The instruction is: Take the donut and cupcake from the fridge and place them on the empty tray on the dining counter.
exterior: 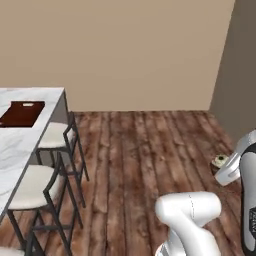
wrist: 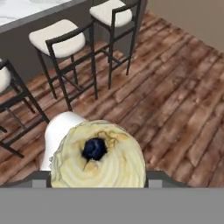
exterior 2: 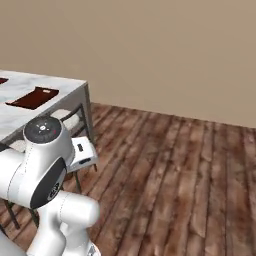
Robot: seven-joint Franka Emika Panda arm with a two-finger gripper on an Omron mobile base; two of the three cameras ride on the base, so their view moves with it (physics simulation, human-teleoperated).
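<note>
cupcake (wrist: 98,154) at tool, 3 stools (wrist: 65,41) between it and dining counter (exterior: 20,142)

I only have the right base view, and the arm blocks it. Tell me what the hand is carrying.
Observer: The cupcake. In the hand view its cream top, with a dark blue spot in the middle, sits right against the camera.
Operator: Give me the hand's position.
Observer: In the left base view the hand is out at the right, above the wood floor, with the cupcake at its tip.
Operator: Report what lies ahead of it.
Observer: The hand view looks down on three white-seated stools in a row along the dining counter.
</note>
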